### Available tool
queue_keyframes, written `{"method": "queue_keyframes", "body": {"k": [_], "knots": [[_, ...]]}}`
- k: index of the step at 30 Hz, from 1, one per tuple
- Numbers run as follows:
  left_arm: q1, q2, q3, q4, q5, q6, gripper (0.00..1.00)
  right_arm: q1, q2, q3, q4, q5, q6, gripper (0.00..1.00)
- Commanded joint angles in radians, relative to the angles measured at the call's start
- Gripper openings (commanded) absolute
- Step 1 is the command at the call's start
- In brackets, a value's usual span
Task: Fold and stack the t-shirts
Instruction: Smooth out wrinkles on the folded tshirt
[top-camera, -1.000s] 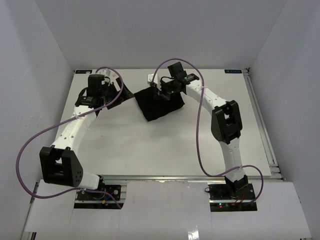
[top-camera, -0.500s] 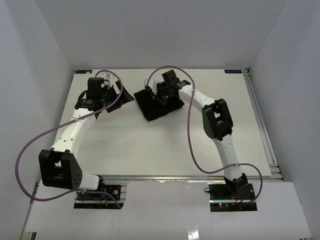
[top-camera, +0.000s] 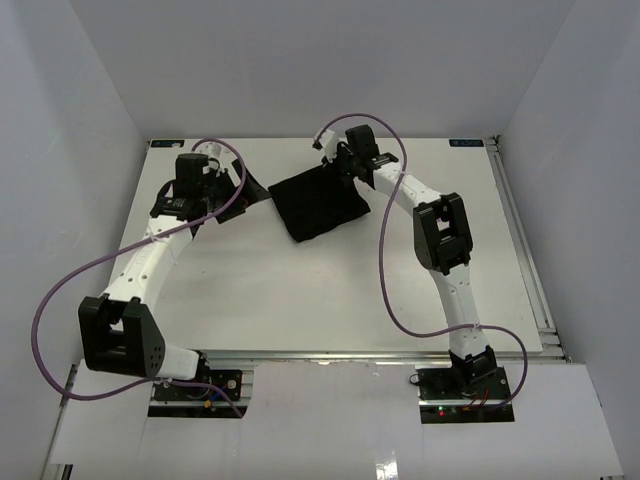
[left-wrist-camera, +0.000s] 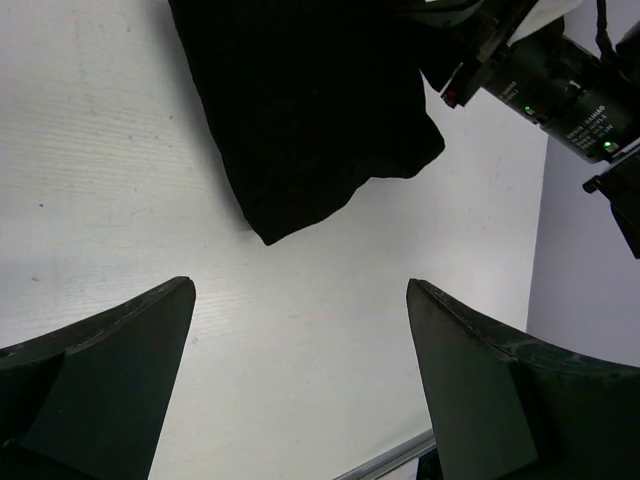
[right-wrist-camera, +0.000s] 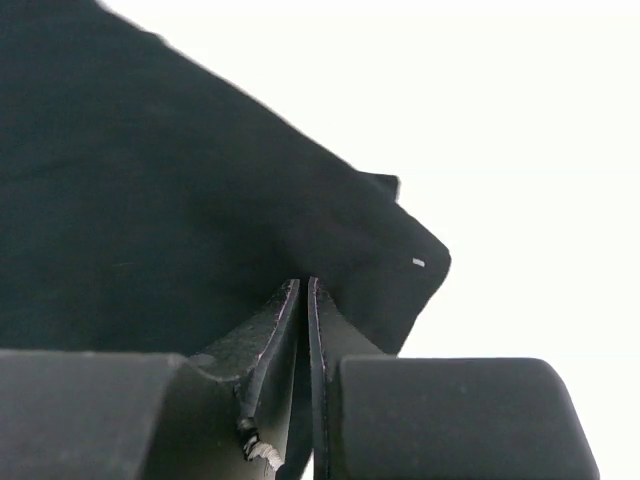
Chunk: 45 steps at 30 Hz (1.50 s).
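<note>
One folded black t-shirt (top-camera: 318, 205) lies on the white table, far of centre. It also shows in the left wrist view (left-wrist-camera: 300, 100) and fills about half of the right wrist view (right-wrist-camera: 150, 200). My right gripper (top-camera: 342, 168) is at the shirt's far right corner, jaws pressed together on the fabric edge (right-wrist-camera: 304, 285). My left gripper (top-camera: 243, 194) sits just left of the shirt, open and empty; in its wrist view (left-wrist-camera: 300, 285) the fingers are wide apart over bare table, with the shirt's corner ahead of them. No logo or neck tag shows.
The white table (top-camera: 300, 290) is enclosed by white walls on three sides. A metal rail (top-camera: 520, 240) runs along its right edge. The right arm's wrist (left-wrist-camera: 560, 80) shows beyond the shirt in the left wrist view. Purple cables loop off both arms.
My right gripper has moved from over the shirt's middle back to its far right corner, and the shirt lies much as before. The left arm has hardly moved.
</note>
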Motion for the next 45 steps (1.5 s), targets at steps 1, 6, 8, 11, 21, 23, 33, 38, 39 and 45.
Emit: {"method": "queue_keyframes", "body": {"k": [1, 6, 8, 11, 21, 23, 33, 38, 39, 45], "knots": [[0.006, 0.017, -0.006, 0.073, 0.069, -0.035, 0.98, -0.018, 0.036, 0.074, 0.074, 0.121, 0.056, 0.15], [0.006, 0.079, -0.023, 0.226, 0.204, -0.075, 0.98, -0.064, 0.004, 0.071, 0.077, 0.086, 0.095, 0.16], [0.004, 0.125, -0.017, 0.299, 0.278, -0.09, 0.98, -0.084, -0.034, 0.065, 0.051, 0.027, 0.105, 0.21], [-0.016, 0.19, 0.038, 0.355, 0.349, -0.081, 0.97, -0.12, -0.1, 0.039, -0.036, -0.267, 0.013, 0.3], [-0.137, 0.506, 0.232, 0.49, 0.571, -0.102, 0.87, -0.147, -0.158, -0.108, -0.043, -0.702, 0.252, 0.27], [-0.14, 0.527, 0.238, 0.524, 0.584, -0.115, 0.85, -0.152, -0.101, -0.062, -0.027, -0.719, 0.369, 0.24], [-0.171, 0.652, 0.247, 0.613, 0.619, -0.133, 0.8, -0.155, 0.031, -0.015, 0.243, -0.619, 0.897, 0.23], [-0.18, 0.705, 0.244, 0.659, 0.63, -0.153, 0.79, -0.152, 0.108, -0.024, 0.419, -0.67, 1.117, 0.23], [-0.183, 0.724, 0.241, 0.663, 0.631, -0.151, 0.79, -0.153, 0.116, -0.03, 0.46, -0.667, 1.14, 0.23], [-0.185, 0.776, 0.168, 0.69, 0.636, -0.145, 0.79, -0.158, 0.172, -0.042, 0.497, -0.589, 1.26, 0.25]]}}
